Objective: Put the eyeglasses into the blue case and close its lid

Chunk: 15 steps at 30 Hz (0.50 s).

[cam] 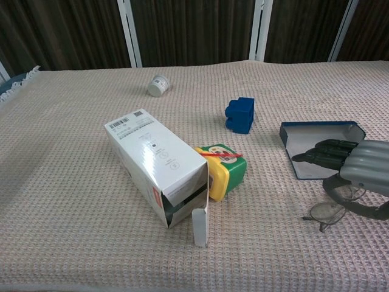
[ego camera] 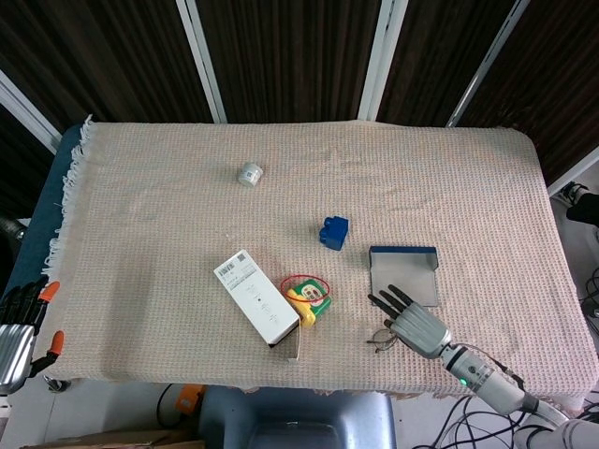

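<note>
1. Thin wire-framed eyeglasses [cam: 329, 212], lower right on the cloth just below the open blue case [cam: 317, 141]; we judge them light and fragile, best pinched at the bridge.
2. Right hand [cam: 358, 173] arches over them, fingers spread, gripping nothing.
3. Left hand [ego camera: 16, 327], lower left, idle and open.

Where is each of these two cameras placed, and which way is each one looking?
Head view: high above, looking almost straight down on the table; the left hand at the near left edge and the right hand over the eyeglasses show.
Chest view: low at the near edge, looking across; only the right hand shows.
Shared: eyeglasses, open blue case, white box.
</note>
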Tool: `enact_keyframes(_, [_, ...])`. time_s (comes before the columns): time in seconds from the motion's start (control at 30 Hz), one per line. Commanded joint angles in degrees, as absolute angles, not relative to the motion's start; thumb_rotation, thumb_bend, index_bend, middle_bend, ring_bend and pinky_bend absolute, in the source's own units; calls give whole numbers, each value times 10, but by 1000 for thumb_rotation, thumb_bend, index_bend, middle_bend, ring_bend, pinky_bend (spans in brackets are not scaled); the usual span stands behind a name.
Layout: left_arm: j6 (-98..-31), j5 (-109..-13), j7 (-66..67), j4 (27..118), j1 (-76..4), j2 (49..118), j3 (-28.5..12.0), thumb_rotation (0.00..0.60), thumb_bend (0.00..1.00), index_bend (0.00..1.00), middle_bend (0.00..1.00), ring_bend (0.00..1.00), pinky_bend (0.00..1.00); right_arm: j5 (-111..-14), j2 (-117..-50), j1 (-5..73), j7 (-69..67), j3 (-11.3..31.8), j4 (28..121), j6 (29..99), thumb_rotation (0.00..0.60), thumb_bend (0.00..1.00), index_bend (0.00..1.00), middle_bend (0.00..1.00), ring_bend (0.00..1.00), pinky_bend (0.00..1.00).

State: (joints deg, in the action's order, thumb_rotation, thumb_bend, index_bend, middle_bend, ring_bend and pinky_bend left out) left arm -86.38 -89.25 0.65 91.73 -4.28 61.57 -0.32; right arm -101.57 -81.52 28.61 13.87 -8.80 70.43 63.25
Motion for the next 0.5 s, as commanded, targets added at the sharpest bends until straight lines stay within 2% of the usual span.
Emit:
enact_keyframes(0.03, [-865, -893, 6, 917, -42, 616, -3, 600, 448, 0, 0, 0, 40, -1015, -817, 285, 140, -88, 702, 632, 600, 591, 699, 62, 0, 0])
enact_keyframes(0.5, [-868, -895, 2, 914, -41, 616, -3, 600, 449, 0, 0, 0, 40, -1009, -815, 281, 137, -70, 707, 660, 600, 591, 765, 89, 0, 0])
